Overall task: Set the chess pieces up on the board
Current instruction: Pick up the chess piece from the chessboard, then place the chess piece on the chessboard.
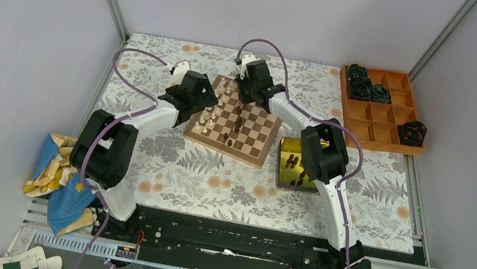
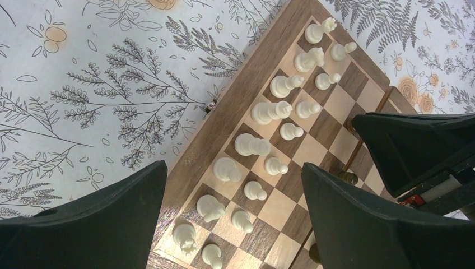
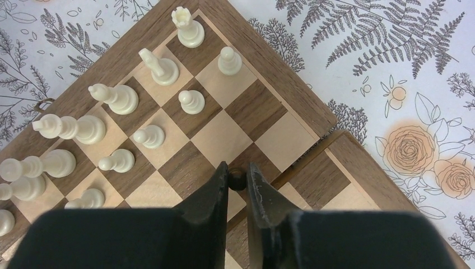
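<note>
The board (image 1: 257,145) lies mid-table, with two rows of cream chess pieces (image 1: 214,109) along its left side and a few dark pieces (image 1: 237,125) near the middle. My left gripper (image 1: 206,104) is open and empty above the cream rows (image 2: 263,112), one finger (image 2: 134,213) over the board's border (image 2: 224,112). My right gripper (image 1: 251,94) is over the board's far part. In the right wrist view it (image 3: 238,176) is shut on a small dark piece (image 3: 237,180) just above the board (image 3: 269,50), beside the cream pieces (image 3: 120,98).
A shiny yellow tin (image 1: 287,147) holding dark pieces stands right of the board. An orange compartment tray (image 1: 378,126) with black gear-like lumps is at the far right. Blue and yellow cloth (image 1: 58,173) lies at the left edge. The right gripper's body (image 2: 414,145) shows in the left wrist view.
</note>
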Controlling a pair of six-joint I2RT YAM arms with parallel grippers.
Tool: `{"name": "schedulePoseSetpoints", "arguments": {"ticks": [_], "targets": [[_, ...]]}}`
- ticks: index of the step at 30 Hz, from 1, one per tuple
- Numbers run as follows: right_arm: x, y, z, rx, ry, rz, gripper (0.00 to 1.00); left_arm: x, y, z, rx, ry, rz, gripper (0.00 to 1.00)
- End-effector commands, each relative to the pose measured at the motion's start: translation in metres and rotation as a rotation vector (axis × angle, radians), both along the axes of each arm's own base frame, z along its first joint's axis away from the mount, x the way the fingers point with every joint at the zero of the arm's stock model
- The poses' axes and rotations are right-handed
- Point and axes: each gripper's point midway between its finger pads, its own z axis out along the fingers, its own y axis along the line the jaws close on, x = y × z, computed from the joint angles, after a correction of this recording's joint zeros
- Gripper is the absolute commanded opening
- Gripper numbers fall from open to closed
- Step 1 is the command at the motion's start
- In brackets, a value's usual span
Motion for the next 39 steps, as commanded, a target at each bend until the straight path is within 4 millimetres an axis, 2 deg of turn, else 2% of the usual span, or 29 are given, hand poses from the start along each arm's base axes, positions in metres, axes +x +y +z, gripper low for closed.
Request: {"name": "schedulePoseSetpoints", "arguments": {"ticks": [1,9,21,31,39], "targets": [[0.003,0.012,0.036,0.040,-0.081,0.028,0.10,0.014,-0.001,0.011,-0.027,-0.050,0.014,0.97],[0.004,-0.003,0.057,0.019,-0.143,-0.023,0.05,0.013,-0.002,0.012,-0.034,-0.052,0.012,0.97],[0.002,-0.025,0.069,-0.006,-0.189,-0.109,0.04,0.012,-0.002,0.012,-0.032,-0.050,0.011,0.97],[0.018,-0.060,0.062,-0.088,-0.183,-0.288,0.03,0.011,-0.003,0.011,-0.038,-0.048,0.006,0.97],[0.025,-0.076,0.060,-0.066,-0.172,-0.400,0.00,0.011,-0.003,0.010,-0.039,-0.048,0.006,0.97]]}}
